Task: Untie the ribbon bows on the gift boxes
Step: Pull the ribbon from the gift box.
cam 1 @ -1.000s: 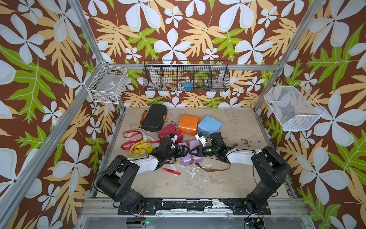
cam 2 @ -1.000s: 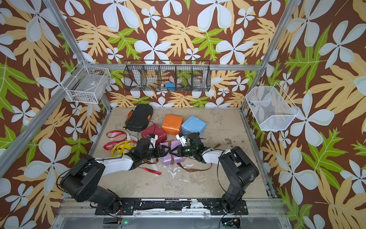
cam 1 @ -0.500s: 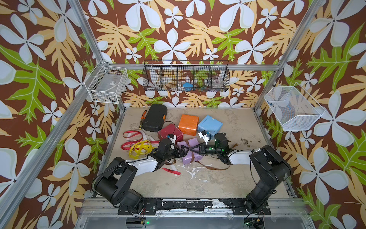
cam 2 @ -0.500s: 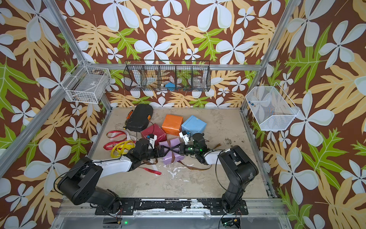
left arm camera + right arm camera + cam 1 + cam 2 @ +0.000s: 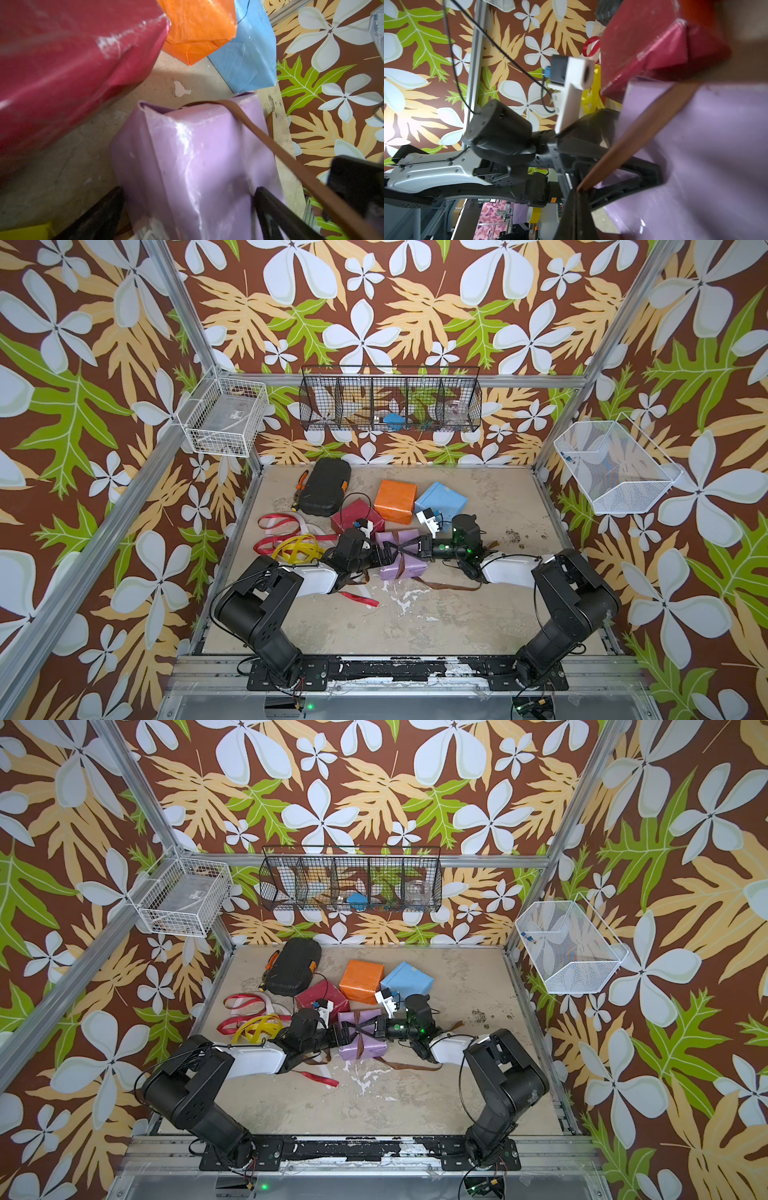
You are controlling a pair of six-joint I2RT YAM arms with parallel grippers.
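The lilac gift box (image 5: 405, 562) lies mid-table with a brown ribbon (image 5: 397, 570) crossed over it. My left gripper (image 5: 385, 552) is open, one finger (image 5: 276, 212) on each side of the box's (image 5: 197, 166) left end. My right gripper (image 5: 409, 548) reaches in from the right, shut on the brown ribbon (image 5: 633, 135), which runs taut from its tips (image 5: 579, 192) across the box top. Behind stand the dark red (image 5: 357, 516), orange (image 5: 395, 499) and light blue (image 5: 440, 502) boxes, none with a ribbon on it. Loose red-and-white (image 5: 282, 526) and yellow (image 5: 297, 549) ribbons lie at the left.
A black tool case (image 5: 326, 485) lies at the back left. A red strip (image 5: 357, 598) and a trailing brown ribbon end (image 5: 440, 585) lie on the table in front of the lilac box. Wire baskets (image 5: 390, 400) hang on the walls.
My right gripper has risen a little with the brown ribbon, which now runs straighter over the lilac box. The left gripper stays open at the box.
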